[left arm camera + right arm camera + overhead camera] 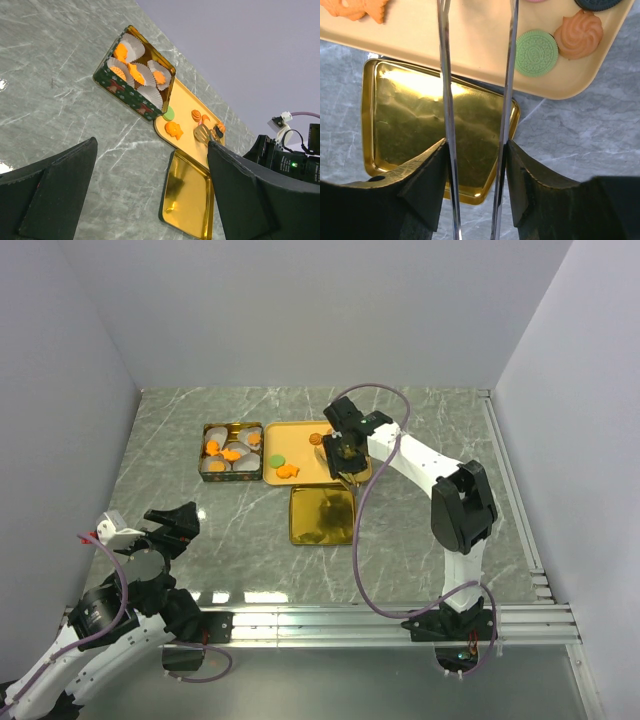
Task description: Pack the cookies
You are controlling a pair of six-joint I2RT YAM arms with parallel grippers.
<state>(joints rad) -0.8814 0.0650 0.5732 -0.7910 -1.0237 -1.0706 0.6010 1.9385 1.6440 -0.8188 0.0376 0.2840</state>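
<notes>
— We see the right gripper (pixel 345 452) part closed, its jaws clamped on metal tongs (pixel 445 75) over the yellow tray (pixel 300 435).
— And the left gripper (pixel 172 520) hangs wide open, holding nothing.
— The cookies (pixel 287 470)?
— We spot several loose on the tray, others in paper cups (pixel 150 94) inside the green tin (pixel 127 95).
— The gold lid (pixel 322 515) lies just beside the tray.

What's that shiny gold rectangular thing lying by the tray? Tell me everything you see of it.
The shallow gold rectangular tin lid looks like thin polished metal, with rounded corners, a low raised rim and a dark outer edge. It lies flat, inside up and empty, on the grey marble table, close against the tan tray's near edge. Whether they touch is unclear.
</notes>
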